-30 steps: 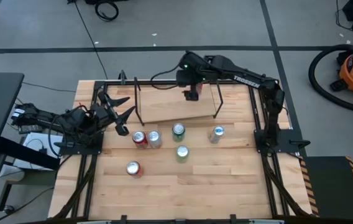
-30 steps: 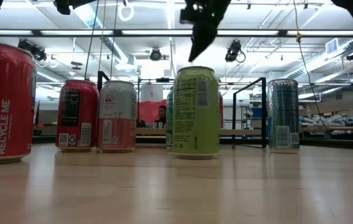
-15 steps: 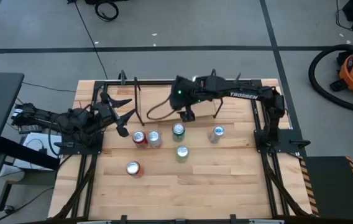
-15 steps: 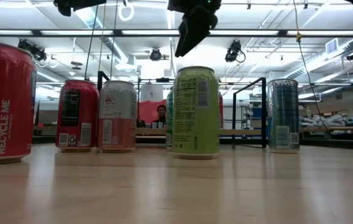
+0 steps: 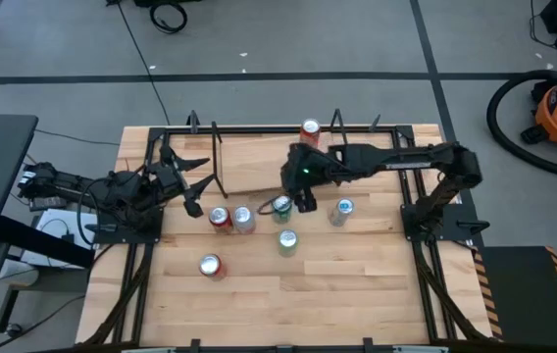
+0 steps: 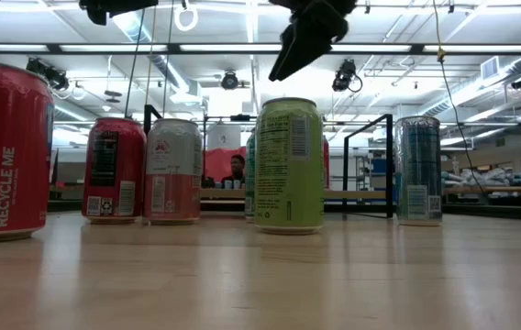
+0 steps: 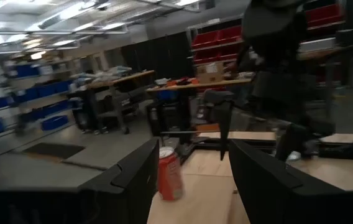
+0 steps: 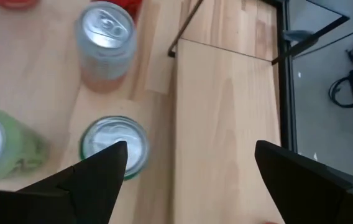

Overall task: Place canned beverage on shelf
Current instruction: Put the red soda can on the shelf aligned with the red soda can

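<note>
You have open plank on the shelf (image 5: 259, 167), with one red can (image 5: 310, 129) at its 1 o'clock corner. At 6 o'clock of the shelf, six cans crowd the surface (image 5: 357, 284); the green-topped can (image 5: 280, 205) touches the silver can (image 5: 243, 218)'s neighbourhood closely.

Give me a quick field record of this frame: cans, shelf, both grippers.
cans on table: six standing in front of the shelf
can on shelf: one red-topped can at the back edge
right gripper: open, empty, above the green can by the shelf's front edge
left gripper: half open, empty, at the table's left side
</note>
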Controlling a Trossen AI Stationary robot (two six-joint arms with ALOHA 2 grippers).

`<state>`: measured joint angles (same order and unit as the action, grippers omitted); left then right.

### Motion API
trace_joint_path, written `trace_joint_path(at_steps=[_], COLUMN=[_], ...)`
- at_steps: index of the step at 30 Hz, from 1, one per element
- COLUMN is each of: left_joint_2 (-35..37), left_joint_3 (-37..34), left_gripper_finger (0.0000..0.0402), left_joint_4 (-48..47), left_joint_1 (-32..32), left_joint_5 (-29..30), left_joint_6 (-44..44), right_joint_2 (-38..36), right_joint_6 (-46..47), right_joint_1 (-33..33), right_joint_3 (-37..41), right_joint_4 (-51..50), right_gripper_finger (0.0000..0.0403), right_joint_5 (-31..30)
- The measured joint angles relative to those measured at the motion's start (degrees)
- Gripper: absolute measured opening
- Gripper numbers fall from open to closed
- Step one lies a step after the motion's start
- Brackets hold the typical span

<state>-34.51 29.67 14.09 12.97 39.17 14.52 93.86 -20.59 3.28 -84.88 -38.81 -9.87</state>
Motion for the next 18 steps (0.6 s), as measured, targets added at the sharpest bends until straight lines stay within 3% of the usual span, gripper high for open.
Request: trace_joint_path(at_steps=[7, 11, 14, 18], left_joint_2=[-3.2, -6.2, -8.3, -10.0], left_joint_3=[0.0, 0.0, 0.0, 1.2], left_gripper_finger=[0.0205, 0.0205, 0.0205, 0.0205], left_joint_4=[0.5, 4.8, 7.8, -1.1], left_joint_1=[0.0, -0.1, 0.0, -0.1], left_joint_5=[-20.4, -21.0, -17.3, -13.3], left_joint_6=[5.1, 7.1, 5.1, -5.0], right_joint_2=[-11.1, -16.8, -19.8, -23.0], right_joint_6=[2.4, 3.3, 4.7, 6.4], right_joint_1=[-2.3, -3.3, -4.0, -4.9], right_joint_3=[19.4, 30.1, 36.7, 43.4], right_joint_4=[17.5, 28.3, 34.9, 41.4], right_gripper_finger=[0.0364, 0.0364, 0.0364, 0.0364], right_joint_5=[-1.0, -2.6, -2.7, -2.7])
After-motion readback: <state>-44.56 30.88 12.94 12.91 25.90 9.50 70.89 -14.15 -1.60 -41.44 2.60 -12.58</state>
